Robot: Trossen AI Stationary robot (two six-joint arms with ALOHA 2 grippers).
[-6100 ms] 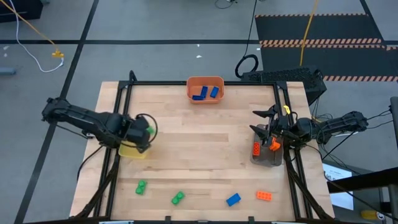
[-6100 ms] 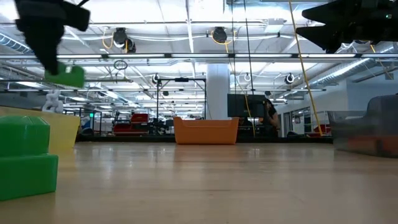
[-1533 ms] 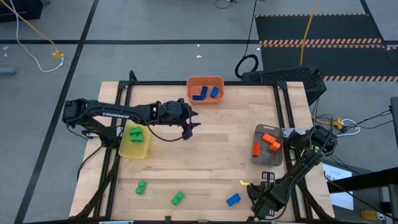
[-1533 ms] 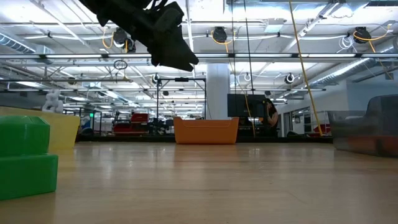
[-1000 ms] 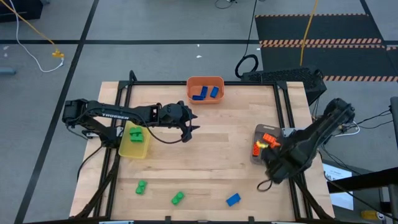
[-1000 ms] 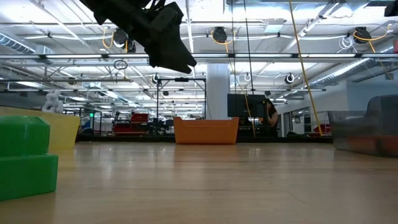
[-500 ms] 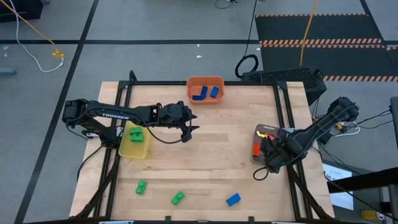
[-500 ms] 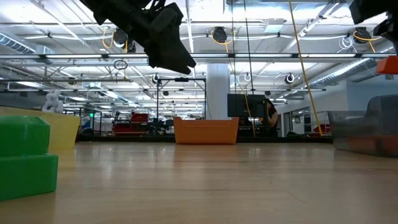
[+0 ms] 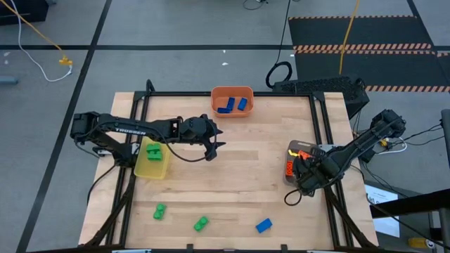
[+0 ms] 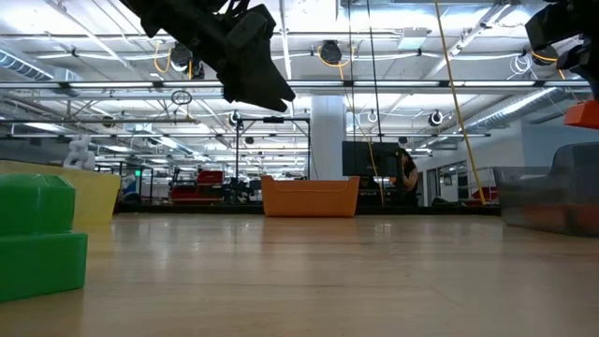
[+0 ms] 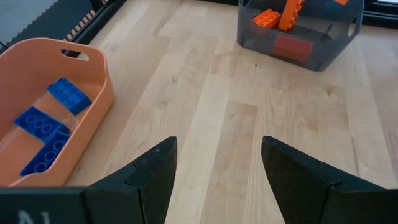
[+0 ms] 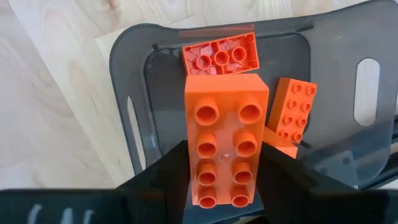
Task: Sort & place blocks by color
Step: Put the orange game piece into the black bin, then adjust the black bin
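We found the right gripper [image 12: 227, 180] clamped on an orange brick [image 12: 225, 138], its two dark fingers pressed against the brick's long sides, studs facing the wrist camera. The brick hung directly above the grey bin [image 12: 127, 81] at the right edge of the table, where three more orange bricks lay: one upside down [image 12: 219, 55] against the far wall, one studs-up [image 12: 292, 109] beside it and one partly hidden behind the held brick. In the high view the right gripper [image 9: 301, 167] sat over that grey bin [image 9: 290, 149], and in the low view the held brick [image 10: 582, 114] showed above the bin's rim. We noted the left gripper [image 11: 217, 168] with its fingers spread wide and nothing between them, hovering above bare wood near the middle of the table [image 9: 246, 169]; in the high view the left gripper [image 9: 214, 144] lay between the yellow bin [image 9: 144, 169] and the orange bin [image 9: 232, 93]. The orange bin [image 11: 93, 68] held blue bricks [image 11: 68, 96]. We saw a green brick [image 9: 152, 150] in the yellow bin. Three bricks sat loose along the near edge of the table, well apart from both grippers: two green [image 9: 159, 211] [image 9: 201, 223] and one blue [image 9: 264, 225].
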